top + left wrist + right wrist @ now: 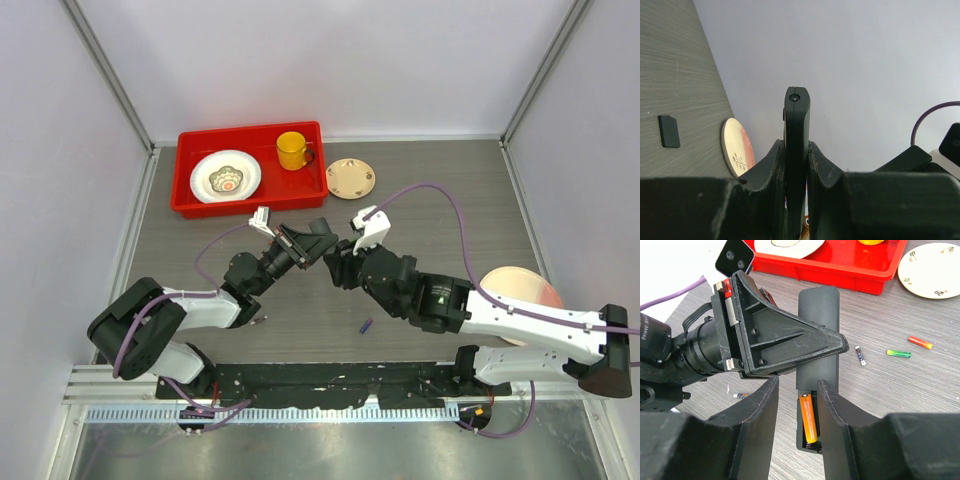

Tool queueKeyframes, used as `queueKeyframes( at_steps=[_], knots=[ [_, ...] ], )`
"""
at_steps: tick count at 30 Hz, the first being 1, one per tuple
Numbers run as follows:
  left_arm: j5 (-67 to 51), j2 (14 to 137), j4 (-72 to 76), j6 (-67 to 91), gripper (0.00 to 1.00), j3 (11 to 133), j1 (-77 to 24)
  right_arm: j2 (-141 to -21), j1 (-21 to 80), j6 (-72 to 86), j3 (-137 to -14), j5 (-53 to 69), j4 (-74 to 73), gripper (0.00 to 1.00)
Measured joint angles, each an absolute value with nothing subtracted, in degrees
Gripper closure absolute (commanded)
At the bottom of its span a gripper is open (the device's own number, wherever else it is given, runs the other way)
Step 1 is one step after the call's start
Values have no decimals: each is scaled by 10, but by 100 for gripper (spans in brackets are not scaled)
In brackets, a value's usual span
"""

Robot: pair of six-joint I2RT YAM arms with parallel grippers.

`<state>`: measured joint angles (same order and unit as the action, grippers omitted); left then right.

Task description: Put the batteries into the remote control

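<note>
My left gripper [796, 145] is shut on the black remote control [797, 120] and holds it edge-on above the table. In the right wrist view the remote [818, 315] has its battery bay open, and an orange battery [808, 417] lies in one slot. My right gripper [798, 383] is open, with a finger on each side of that bay. The small black back cover [669, 131] lies on the table. Loose batteries lie on the table: a dark one [860, 355], a green one [899, 353], a red one [920, 342] and a purple one [366, 325]. From above, the two grippers meet at mid-table, the left [310, 240] and the right [343, 262].
A red tray [185, 190] with a white plate [226, 176] and a yellow cup [292, 150] stands at the back. A small cream plate [350, 177] lies beside it. A pink plate [515, 285] lies under the right arm. Another dark battery [741, 395] lies near the left arm.
</note>
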<state>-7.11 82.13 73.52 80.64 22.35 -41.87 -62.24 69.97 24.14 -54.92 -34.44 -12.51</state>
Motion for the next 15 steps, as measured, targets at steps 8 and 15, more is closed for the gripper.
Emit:
queueKeyframes(
  at_steps=[8, 15],
  knots=[
    [-71, 821, 735, 806, 100, 223, -419, -555, 700, 256, -550, -364, -154, 52],
    [-81, 821, 735, 806, 100, 224, -418, -512, 678, 303, -533, -346, -178, 48]
  ],
)
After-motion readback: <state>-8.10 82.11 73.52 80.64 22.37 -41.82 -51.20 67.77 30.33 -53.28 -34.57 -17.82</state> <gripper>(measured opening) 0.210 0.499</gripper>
